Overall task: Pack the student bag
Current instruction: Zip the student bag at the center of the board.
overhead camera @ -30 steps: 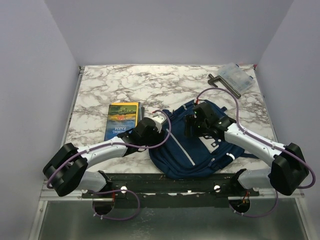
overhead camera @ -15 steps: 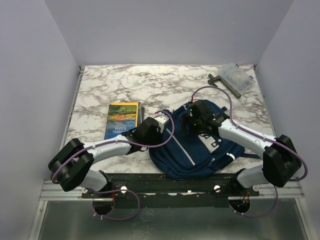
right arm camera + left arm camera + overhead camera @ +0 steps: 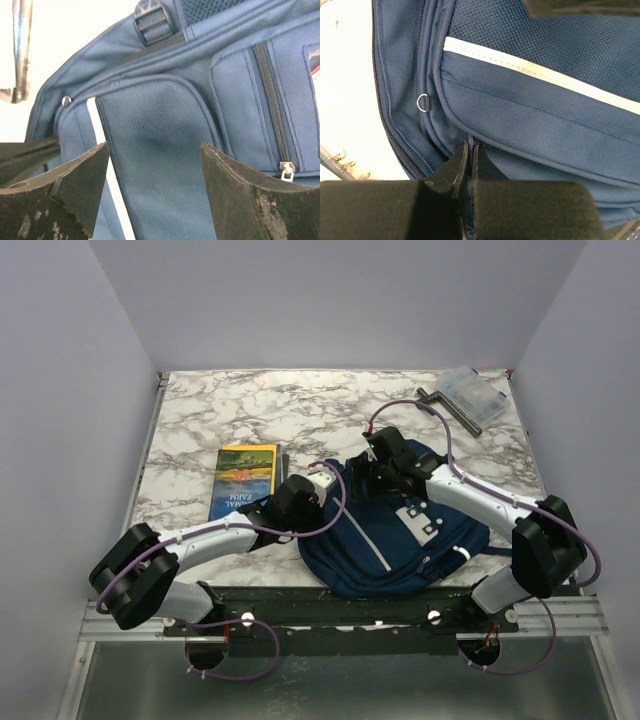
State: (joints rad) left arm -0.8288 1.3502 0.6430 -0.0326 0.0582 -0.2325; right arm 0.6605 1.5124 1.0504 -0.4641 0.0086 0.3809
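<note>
Bag [image 3: 390,540]: matt navy woven cloth with a fine rib; its panel [image 3: 155,150] is open mesh, its stripe [image 3: 545,75] smooth pale tape. D-ring [image 3: 423,103] and zip pull [image 3: 286,170]: bright metal. Buckle [image 3: 152,20]: ridged dark plastic. Right gripper [image 3: 154,150] fingers [image 3: 240,200]: matt black, scuffed and pitted. Table [image 3: 280,410]: smooth marble-pattern surface. Book [image 3: 243,480]: printed paper cover. Box [image 3: 472,392]: clear plastic.

free: far-centre table [image 3: 300,410] | blocked: book [image 3: 244,480] left, clear case [image 3: 472,392] far-right, student bag [image 3: 390,540] near-centre
</note>
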